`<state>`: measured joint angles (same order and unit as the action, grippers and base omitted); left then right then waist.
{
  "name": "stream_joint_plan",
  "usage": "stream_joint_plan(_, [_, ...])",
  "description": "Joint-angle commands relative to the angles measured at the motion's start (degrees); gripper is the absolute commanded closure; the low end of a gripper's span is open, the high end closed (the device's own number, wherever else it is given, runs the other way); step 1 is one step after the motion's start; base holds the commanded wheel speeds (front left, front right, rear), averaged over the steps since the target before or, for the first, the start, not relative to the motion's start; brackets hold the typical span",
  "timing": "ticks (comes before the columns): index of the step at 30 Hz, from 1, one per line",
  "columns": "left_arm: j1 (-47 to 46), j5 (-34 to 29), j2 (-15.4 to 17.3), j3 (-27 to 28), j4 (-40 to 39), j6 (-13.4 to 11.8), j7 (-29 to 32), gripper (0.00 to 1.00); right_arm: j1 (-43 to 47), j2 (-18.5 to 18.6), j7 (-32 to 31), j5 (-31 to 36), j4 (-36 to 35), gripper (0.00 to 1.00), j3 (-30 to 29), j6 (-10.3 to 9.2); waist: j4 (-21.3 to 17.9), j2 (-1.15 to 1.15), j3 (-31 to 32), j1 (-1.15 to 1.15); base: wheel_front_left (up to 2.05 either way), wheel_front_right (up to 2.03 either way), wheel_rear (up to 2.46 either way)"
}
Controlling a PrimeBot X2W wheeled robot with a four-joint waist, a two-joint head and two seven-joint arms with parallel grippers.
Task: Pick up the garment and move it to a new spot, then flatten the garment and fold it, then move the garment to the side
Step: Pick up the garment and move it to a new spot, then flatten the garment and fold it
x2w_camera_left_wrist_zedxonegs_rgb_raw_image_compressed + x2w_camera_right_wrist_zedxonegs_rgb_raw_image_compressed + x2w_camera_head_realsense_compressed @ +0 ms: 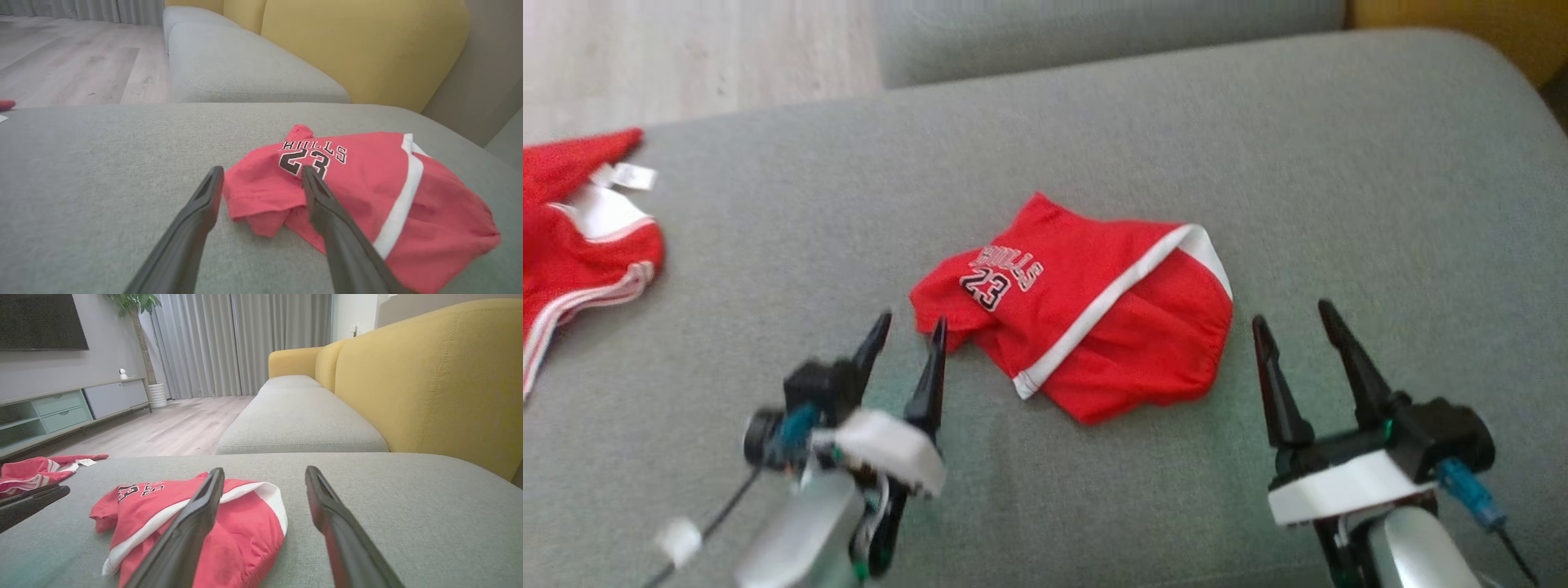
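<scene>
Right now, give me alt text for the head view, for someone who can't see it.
A red jersey numbered 23 lies bunched in the middle of a grey cushion. Both grippers are open, the left gripper at its left corner, the right gripper just off its right side; neither holds it. Another red garment lies at the far left.

Left gripper, right gripper had long black pointed fingers, white collars, silver forearms, teal plugs, thin black cables.
</scene>
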<state>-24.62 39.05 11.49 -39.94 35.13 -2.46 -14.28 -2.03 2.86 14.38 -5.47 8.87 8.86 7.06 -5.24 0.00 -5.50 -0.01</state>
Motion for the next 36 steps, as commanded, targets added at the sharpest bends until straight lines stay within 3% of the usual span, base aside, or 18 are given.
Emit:
stream_joint_plan(1, [0.1,-0.5,0.6,3.0,-2.3,-0.5,-0.7,0.0,-0.6,0.0,0.6,0.1,-1.4,0.0,1.4,0.43,1.3,0.0,2.0,0.01,0.0,0.0,0.0])
stream_joint_plan(16, [21.7,-7.8,0.7,15.6,-18.1,-4.2,-0.7,0.0,3.6,0.0,0.6,-0.8,3.8,0.0,0.6,0.43,5.4,0.0,7.6,0.01,0.0,0.0,0.0])
stream_joint_plan(36, [23.7,-10.7,0.2,17.6,-20.0,-3.0,-0.7,0.0,2.7,0.0,0.6,-1.0,6.8,0.0,-0.4,0.43,6.0,0.0,7.0,0.01,0.0,0.0,0.0])
